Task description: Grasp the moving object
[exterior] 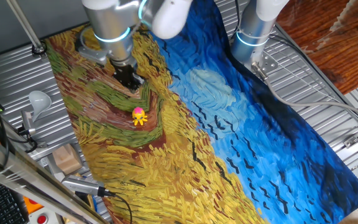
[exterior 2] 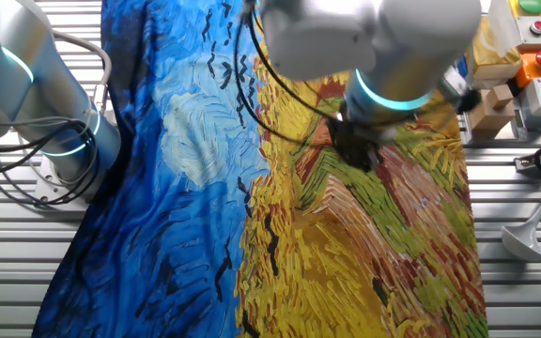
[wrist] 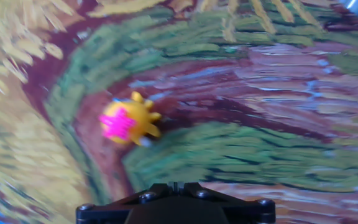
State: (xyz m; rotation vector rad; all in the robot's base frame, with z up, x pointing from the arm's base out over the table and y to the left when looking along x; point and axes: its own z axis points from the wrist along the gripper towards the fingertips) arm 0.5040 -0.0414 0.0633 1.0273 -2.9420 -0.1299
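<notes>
The moving object point(exterior: 139, 116) is a tiny toy with a pink top and yellow legs, lying on the brown and green swirl of the painted cloth point(exterior: 185, 155). My gripper point(exterior: 131, 83) hangs just above the cloth, a short way behind the toy and apart from it. In the hand view the toy point(wrist: 129, 121) is blurred, left of centre and ahead of the gripper point(wrist: 176, 185), whose jaws stand close together with nothing between them. In the other fixed view my gripper point(exterior 2: 360, 150) shows under the arm's wrist, and the toy is hidden.
A second arm's base point(exterior: 253, 31) stands at the cloth's far edge. A metal scoop point(exterior: 36, 102), a wooden block point(exterior: 67, 158) and tools lie on the slatted table to the left. A button box point(exterior 2: 533, 38) sits by the cloth's corner.
</notes>
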